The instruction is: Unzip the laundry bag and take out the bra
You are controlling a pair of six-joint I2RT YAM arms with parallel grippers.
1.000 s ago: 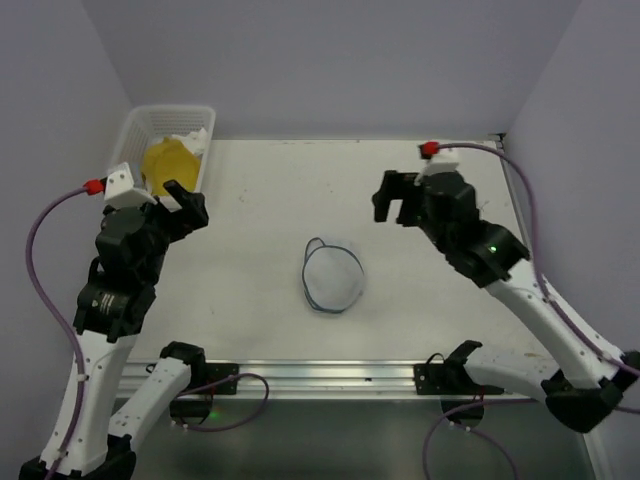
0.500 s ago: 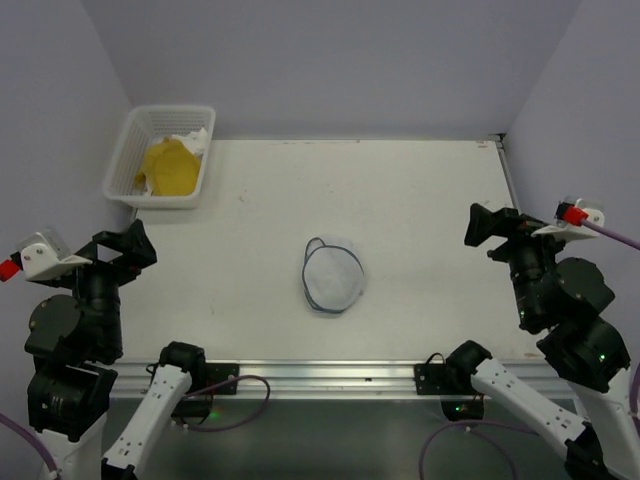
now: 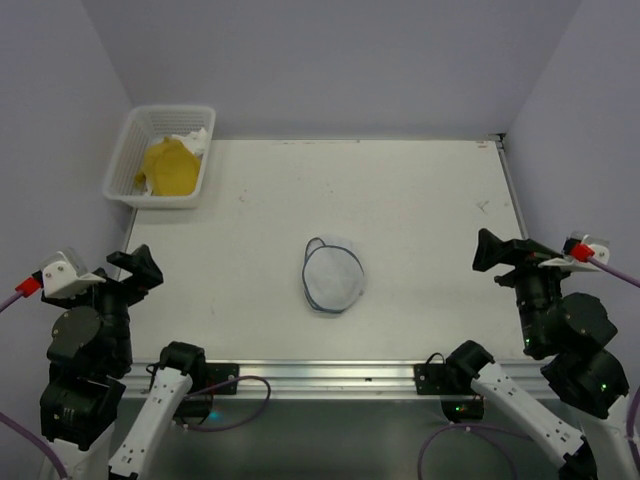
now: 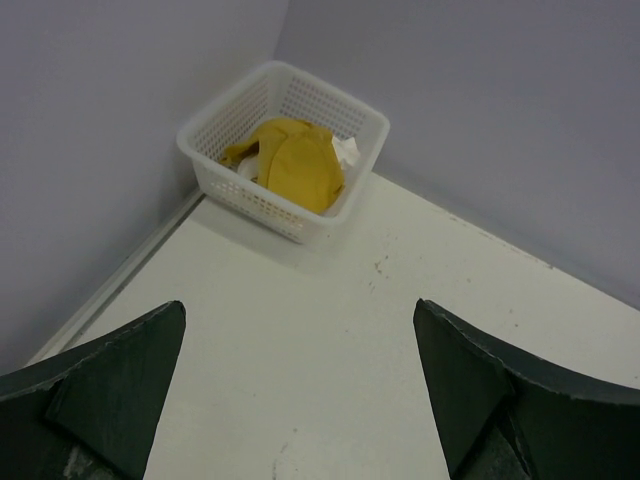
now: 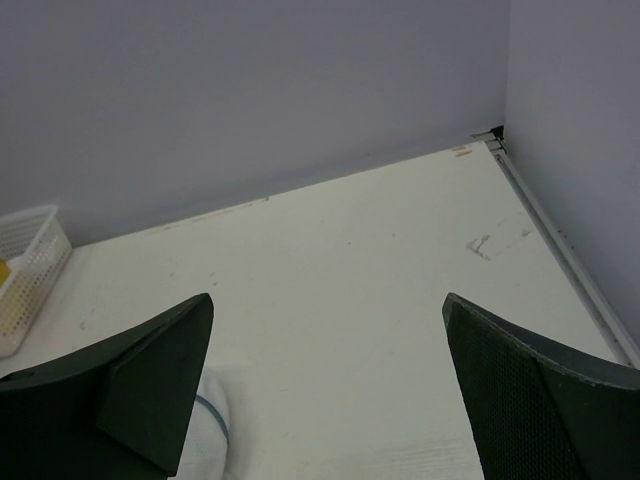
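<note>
Both left pincer (image 3: 137, 266) and right pincer (image 3: 497, 250) gape, flanking the laundry bag (image 3: 332, 277): seemingly soft, light mesh; pinch its zipper (image 3: 307, 268).

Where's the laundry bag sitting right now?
In the top view the laundry bag lies near the middle of the table, between the left gripper and right gripper and touching neither, well clear of the basket at the far-left corner.

— The laundry bag (image 3: 333, 278) looks like thin white mesh cloth. The counter (image 3: 420, 190) is matt white and faintly scuffed.

— The basket (image 4: 250, 195) is white perforated plastic, and the yellow cloth (image 4: 300, 170) in it is soft, smooth fabric. The fingers (image 5: 530, 390) of the right tool (image 5: 327, 305) are dark, matt and finely grained.
</note>
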